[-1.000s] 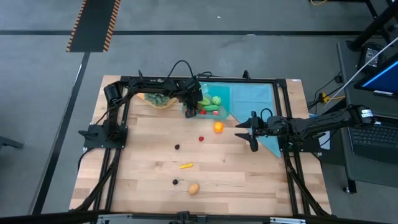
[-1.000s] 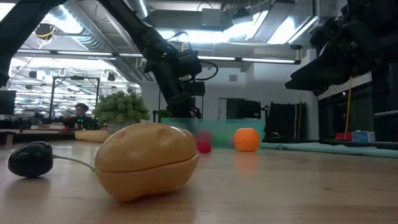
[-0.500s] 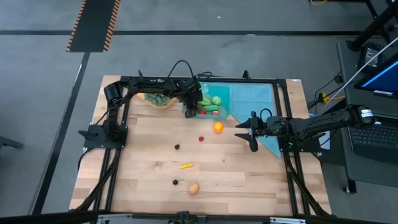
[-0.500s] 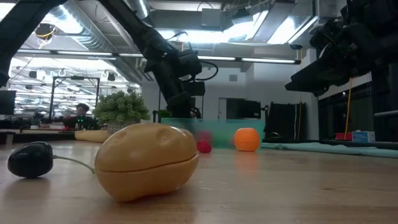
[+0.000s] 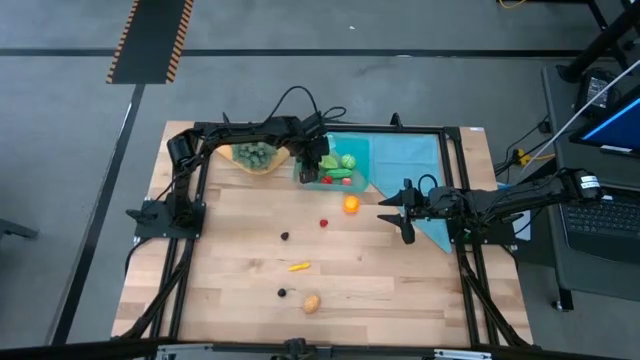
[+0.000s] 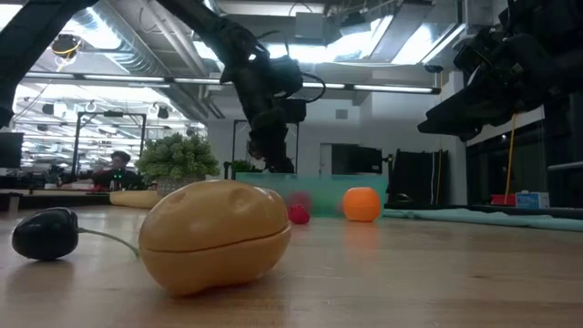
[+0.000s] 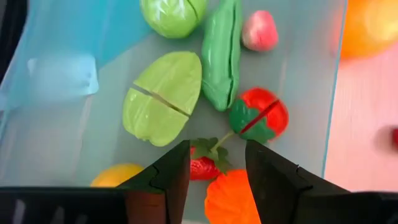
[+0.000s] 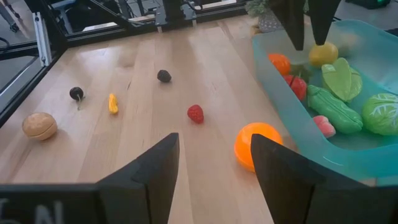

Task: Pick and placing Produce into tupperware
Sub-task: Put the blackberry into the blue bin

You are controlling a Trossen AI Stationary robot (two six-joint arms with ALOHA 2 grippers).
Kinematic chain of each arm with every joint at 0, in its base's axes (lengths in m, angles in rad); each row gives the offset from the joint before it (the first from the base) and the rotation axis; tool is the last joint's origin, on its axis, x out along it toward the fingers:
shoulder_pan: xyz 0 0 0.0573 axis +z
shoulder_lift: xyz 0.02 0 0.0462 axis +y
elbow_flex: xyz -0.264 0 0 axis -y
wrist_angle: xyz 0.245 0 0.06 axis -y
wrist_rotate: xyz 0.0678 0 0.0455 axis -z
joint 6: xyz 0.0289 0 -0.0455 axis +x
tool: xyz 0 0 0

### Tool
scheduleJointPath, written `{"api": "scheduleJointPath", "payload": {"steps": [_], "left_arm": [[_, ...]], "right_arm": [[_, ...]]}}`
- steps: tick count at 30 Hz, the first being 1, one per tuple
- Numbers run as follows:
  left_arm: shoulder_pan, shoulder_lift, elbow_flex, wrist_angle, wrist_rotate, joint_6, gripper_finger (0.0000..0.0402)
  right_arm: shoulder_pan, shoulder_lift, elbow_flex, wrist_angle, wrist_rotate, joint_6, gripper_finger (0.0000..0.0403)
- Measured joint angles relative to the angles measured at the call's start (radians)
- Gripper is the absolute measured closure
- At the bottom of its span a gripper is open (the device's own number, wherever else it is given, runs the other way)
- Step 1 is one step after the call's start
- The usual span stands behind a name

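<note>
We note the wooden table (image 5: 240,250) with the teal cloth (image 5: 415,160) lying at its far right part. The clear teal container (image 7: 56,118) sits directly beneath our left pincer (image 7: 216,163), which hangs above it with its fingers apart and nothing between them. Below those fingers lie a strawberry (image 7: 205,165), an orange piece (image 7: 231,199) and a yellow piece (image 7: 118,174); just beyond them we see a split green fruit (image 7: 163,97), a pea pod (image 7: 220,57), a tomato (image 7: 260,116), a lettuce head (image 7: 171,14) and a small pink piece (image 7: 259,31).

Our right pincer (image 8: 214,168) hovers open over bare wood, empty. Ahead of it sits an orange (image 8: 257,144), just clear of the container's outer wall. Farther off lie a raspberry (image 8: 195,113), a dark berry (image 8: 164,76), a yellow strip (image 8: 112,102), a cherry (image 8: 76,93) and a potato (image 8: 40,126).
</note>
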Motion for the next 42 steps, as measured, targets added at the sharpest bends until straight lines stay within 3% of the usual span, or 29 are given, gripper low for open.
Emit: {"api": "scheduleJointPath", "payload": {"steps": [6, 14, 31, 42], "left_arm": [[0.011, -0.071, 0.001, -0.012, -0.001, -0.023, 0.0266], [-0.006, -0.290, -0.047, -0.019, 0.000, -0.022, 0.0280], [-0.137, -1.009, -0.653, 0.347, -0.003, -0.112, 0.0306], [-0.205, -1.281, -0.910, 0.464, -0.027, -0.157, 0.0322]], "right_arm": [[0.000, 0.000, 0.000, 0.000, 0.000, 0.000, 0.0201], [0.000, 0.000, 0.000, 0.000, 0.000, 0.000, 0.0201], [0.000, 0.002, 0.000, -0.003, 0.000, -0.003, 0.0201], [0.000, 0.002, 0.000, 0.004, 0.000, 0.000, 0.0201]]}}
